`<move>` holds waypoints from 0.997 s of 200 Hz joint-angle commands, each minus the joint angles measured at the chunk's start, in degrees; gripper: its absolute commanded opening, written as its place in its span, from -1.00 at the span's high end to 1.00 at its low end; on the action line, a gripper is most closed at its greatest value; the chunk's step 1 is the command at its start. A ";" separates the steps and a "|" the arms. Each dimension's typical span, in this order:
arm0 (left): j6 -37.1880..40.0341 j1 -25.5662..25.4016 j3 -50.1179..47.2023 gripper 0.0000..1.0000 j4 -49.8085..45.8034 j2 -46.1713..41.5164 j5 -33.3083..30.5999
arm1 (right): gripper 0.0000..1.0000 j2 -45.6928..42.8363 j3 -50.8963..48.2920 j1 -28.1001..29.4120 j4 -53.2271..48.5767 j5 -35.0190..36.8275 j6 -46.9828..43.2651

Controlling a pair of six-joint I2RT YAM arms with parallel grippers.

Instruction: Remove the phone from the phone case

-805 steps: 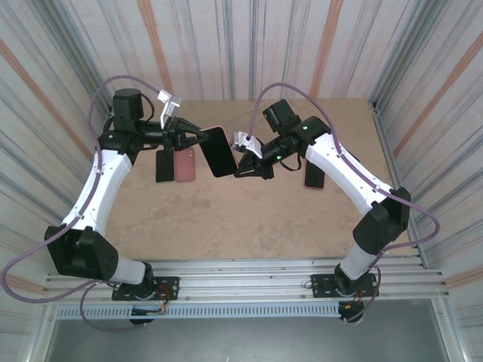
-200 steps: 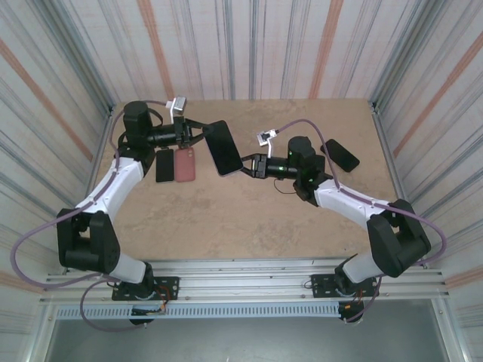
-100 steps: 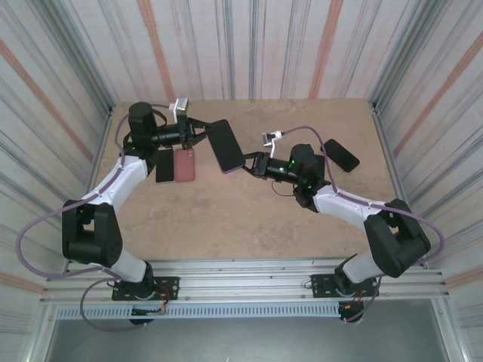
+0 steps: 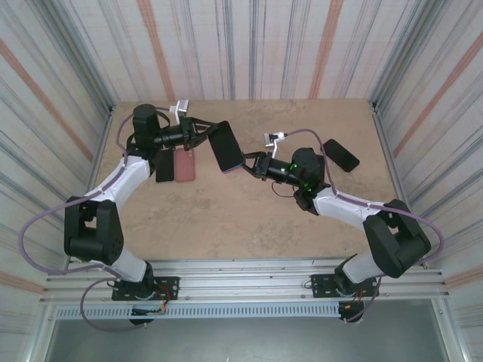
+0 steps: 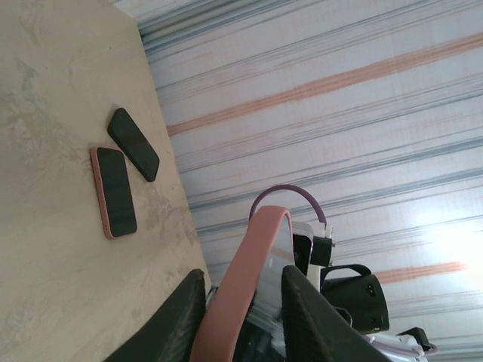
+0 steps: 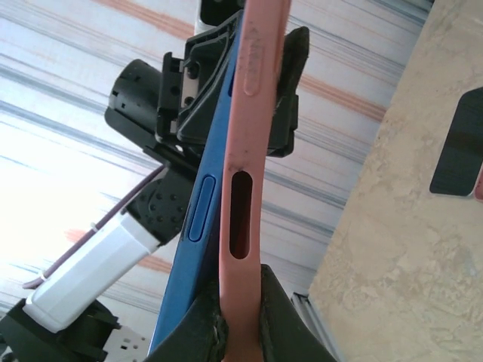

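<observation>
Two claws on one gadget here. My right claw (image 6: 240,324) is squeezed shut on just the rim of the pink rubbery phone case (image 6: 250,136), which gives me something to peel with. Right beside my fingertips the slim blue-edged phone (image 6: 198,204) sits partly out of that lip. My left claw (image 5: 241,313) is easing open around the far end, phone and case together. I'm guessing pulling them apart comes next.
</observation>
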 commanded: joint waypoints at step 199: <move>-16.72 -13.39 -14.46 -0.48 -17.34 -28.24 -36.84 | 0.94 4.94 1.59 2.85 12.84 24.36 -0.05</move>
